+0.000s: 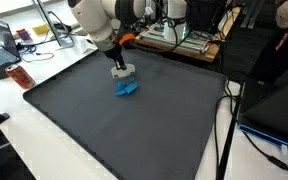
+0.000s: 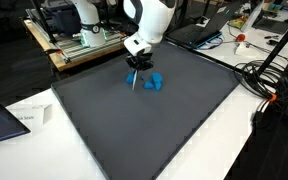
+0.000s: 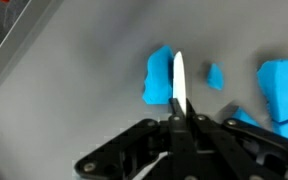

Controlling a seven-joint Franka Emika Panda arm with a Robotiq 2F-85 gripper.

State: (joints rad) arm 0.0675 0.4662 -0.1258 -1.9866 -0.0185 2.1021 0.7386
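My gripper (image 3: 181, 120) is shut on a thin, wide white plate that points away from the jaws. It hangs just above a dark grey mat (image 1: 114, 130). Several bright blue pieces lie on the mat under and beside it: one (image 3: 160, 76) right behind the plate, a small one (image 3: 215, 76), and a bigger one (image 3: 282, 86) at the right. In both exterior views the gripper (image 1: 122, 71) (image 2: 134, 70) stands upright over the blue pieces (image 1: 128, 89) (image 2: 154, 82), with the plate's edge (image 2: 134, 82) close to the mat beside them.
The mat covers a white table (image 2: 29, 115). A red can (image 1: 20, 77) and a laptop (image 1: 2, 45) lie off the mat's edge. Equipment racks (image 1: 179, 38) (image 2: 79, 40) stand behind. Cables (image 2: 269, 85) and a black stand (image 1: 274, 110) are at the side.
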